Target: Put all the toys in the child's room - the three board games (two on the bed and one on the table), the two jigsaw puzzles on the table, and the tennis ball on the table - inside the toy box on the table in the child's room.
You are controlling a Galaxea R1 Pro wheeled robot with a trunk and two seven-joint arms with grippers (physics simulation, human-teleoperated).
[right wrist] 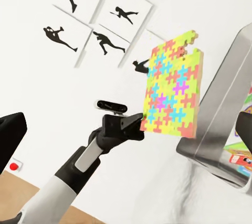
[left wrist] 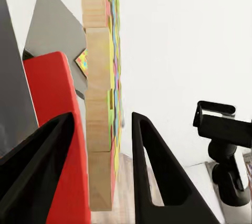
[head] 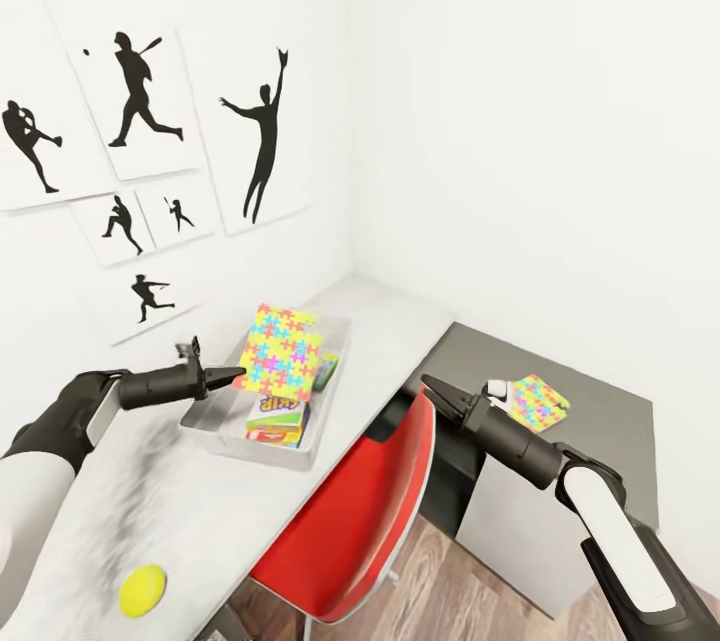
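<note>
My left gripper (head: 235, 377) is shut on the edge of a bright multicoloured jigsaw puzzle (head: 280, 353), holding it upright just above the clear toy box (head: 240, 446) on the white table (head: 120, 511). In the left wrist view the puzzle (left wrist: 100, 77) stands edge-on between the black fingers. The right wrist view has the puzzle (right wrist: 172, 90) beside the box wall (right wrist: 220, 114). Board game boxes (head: 276, 418) lie inside the toy box. A yellow tennis ball (head: 142, 589) rests on the table's near end. A second puzzle (head: 540, 401) lies on a dark grey surface (head: 600, 391), just beyond my open, empty right gripper (head: 431, 385).
A red chair (head: 360, 511) stands between the white table and the dark grey surface, under my right arm. White walls close the corner; sports silhouette pictures (head: 140, 101) hang on the left wall. Wooden floor (head: 470, 581) lies below.
</note>
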